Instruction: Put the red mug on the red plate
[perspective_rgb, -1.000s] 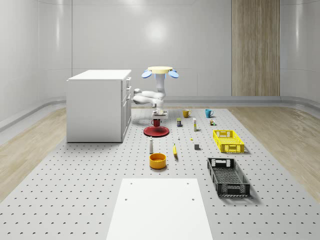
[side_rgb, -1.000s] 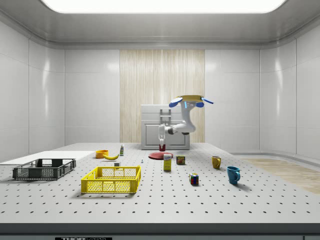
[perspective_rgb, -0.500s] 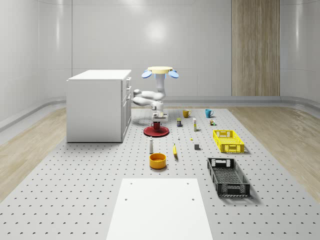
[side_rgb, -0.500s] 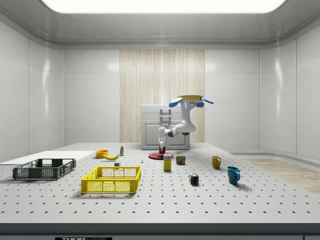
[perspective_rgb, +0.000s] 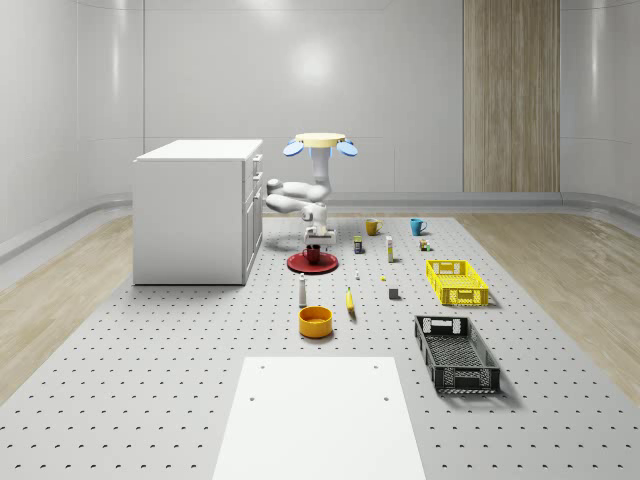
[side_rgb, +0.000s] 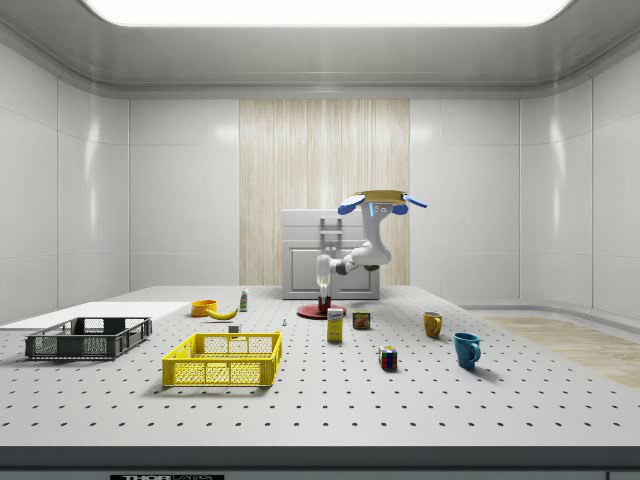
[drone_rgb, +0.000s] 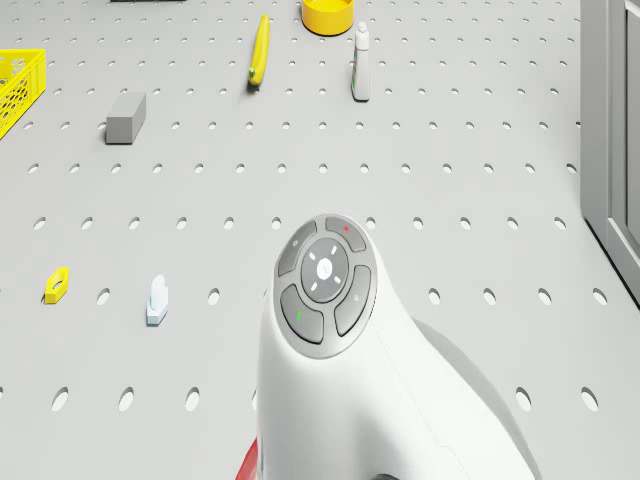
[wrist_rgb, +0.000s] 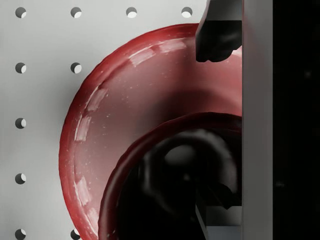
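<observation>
The red mug (perspective_rgb: 313, 254) stands upright on the red plate (perspective_rgb: 296, 264), in the middle of the perforated table beside the white cabinet. In the wrist view the mug's dark inside (wrist_rgb: 165, 190) sits over the plate (wrist_rgb: 100, 115). My gripper (wrist_rgb: 220, 125) is open straight above it: one fingertip (wrist_rgb: 216, 35) hangs apart from the rim, the other reaches down inside the mug. From the side, the gripper (side_rgb: 322, 293) points straight down at the mug (side_rgb: 323, 302) and plate (side_rgb: 335, 314). The drone (perspective_rgb: 320, 143) hovers just behind the plate, arm folded down in front.
The white cabinet (perspective_rgb: 195, 210) stands close on the whole-scene view's left of the plate. Nearer the camera are a white bottle (perspective_rgb: 302, 290), a banana (perspective_rgb: 350, 300) and a yellow bowl (perspective_rgb: 315, 320). Right of them lie a yellow crate (perspective_rgb: 457, 282) and a black crate (perspective_rgb: 456, 352).
The arm came down and set the mug, held above the plate a second ago, onto the plate. The fingers have come apart since then. The drone has stayed in place.
</observation>
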